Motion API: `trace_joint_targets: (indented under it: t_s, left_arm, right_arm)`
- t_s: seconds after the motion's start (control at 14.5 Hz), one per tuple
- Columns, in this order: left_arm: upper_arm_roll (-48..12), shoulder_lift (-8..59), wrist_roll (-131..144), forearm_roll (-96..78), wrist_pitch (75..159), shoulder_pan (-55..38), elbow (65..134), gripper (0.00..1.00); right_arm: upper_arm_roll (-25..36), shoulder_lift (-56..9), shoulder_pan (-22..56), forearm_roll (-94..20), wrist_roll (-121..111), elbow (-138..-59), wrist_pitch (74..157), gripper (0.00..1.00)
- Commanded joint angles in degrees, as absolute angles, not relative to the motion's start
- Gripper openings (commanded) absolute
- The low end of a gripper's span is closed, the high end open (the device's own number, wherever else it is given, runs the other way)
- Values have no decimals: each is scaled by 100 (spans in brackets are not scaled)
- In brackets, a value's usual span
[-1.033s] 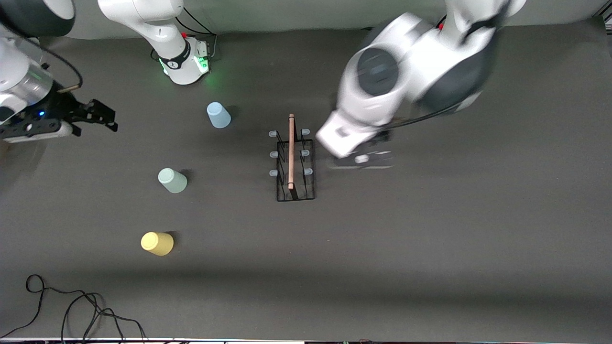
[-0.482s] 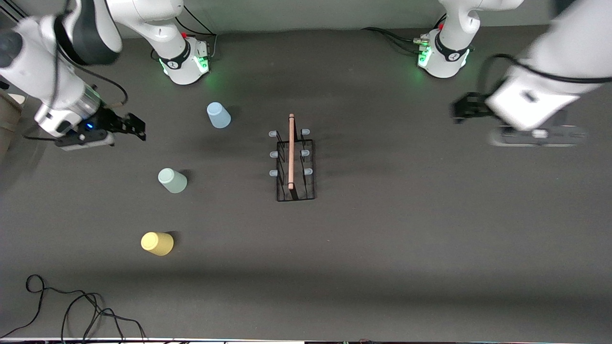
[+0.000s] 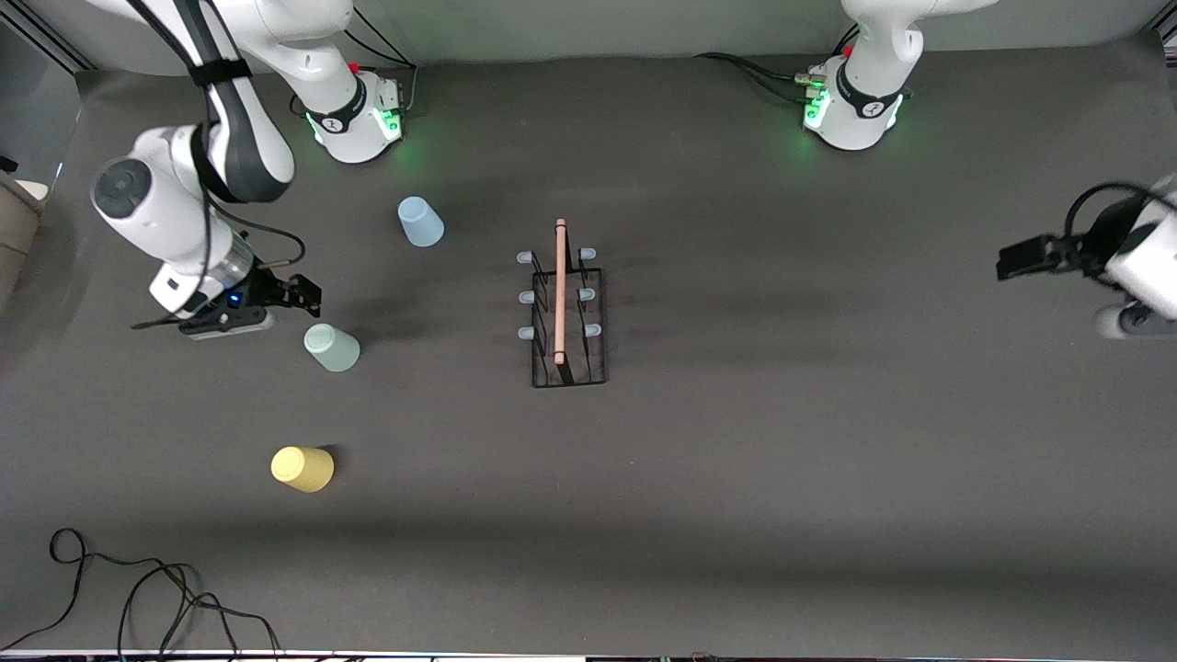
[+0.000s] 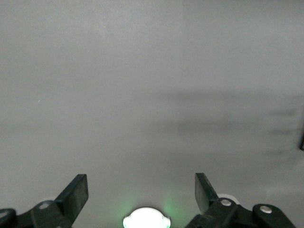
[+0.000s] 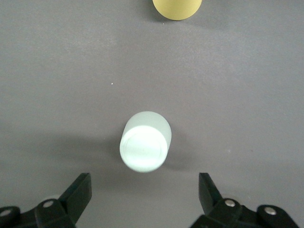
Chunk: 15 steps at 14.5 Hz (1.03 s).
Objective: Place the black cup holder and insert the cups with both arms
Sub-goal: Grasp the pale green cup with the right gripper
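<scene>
We see the black cup holder (image 3: 567, 317) upright mid-tabletop (image 3: 828, 460), its six pegs bare and its wooden handle (image 3: 560, 290) running along the top. Three cups stand upside down toward the right arm's end: the blue cup (image 3: 420, 222) farthest from the front camera, the mint cup (image 3: 332, 348) between, the yellow cup (image 3: 302, 469) nearest. The right claw (image 3: 299, 296) hangs just beside the mint cup (image 5: 145, 147), fingers (image 5: 78, 192) spread, holding nothing. The left claw (image 3: 1021, 258) hovers over bare tabletop at the left arm's end, fingers (image 4: 76, 194) spread too.
</scene>
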State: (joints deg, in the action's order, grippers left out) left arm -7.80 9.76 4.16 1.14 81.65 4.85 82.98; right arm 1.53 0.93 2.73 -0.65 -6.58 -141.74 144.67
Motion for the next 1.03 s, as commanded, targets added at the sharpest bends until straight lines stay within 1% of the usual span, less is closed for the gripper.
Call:
trace_joint_targets:
  t_s: [0.0,0.14,0.28,0.55,0.62,0.69,0.83,0.9,0.96]
  left_arm:
    - [-853,352,361,211,8728,519,9351,100]
    - [-853,317,273,202,8640,519,9343,100]
    - [-853,299,229,193,8605,527,9325,100]
    - [-853,290,167,123,8631,527,9325,100]
    - [-853,290,167,123,8683,527,9334,100]
    - [-853,290,167,123,8710,519,9334,100]
    - [-853,281,167,132,8693,519,9334,100]
    - [-853,281,167,132,8675,527,9334,100]
    - [-853,281,176,123,8675,527,9334,100]
  right_arm:
    - [176,-324,334,-70,-782,-14150,15010,100]
    - [167,-657,334,-79,-782,-14150,15414,100]
    - [167,-913,334,-79,-774,-14150,15652,100]
    - [158,-1116,334,-97,-765,-14142,15706,100]
    - [158,-1160,343,-97,-721,-14133,15645,97]
    - [158,-1169,351,-97,-712,-14133,15575,86]
    - [167,-1143,343,-97,-712,-14107,15425,52]
    - [167,-1099,343,-105,-703,-14080,15390,37]
    - [167,-1038,343,-105,-703,-14010,15294,27]
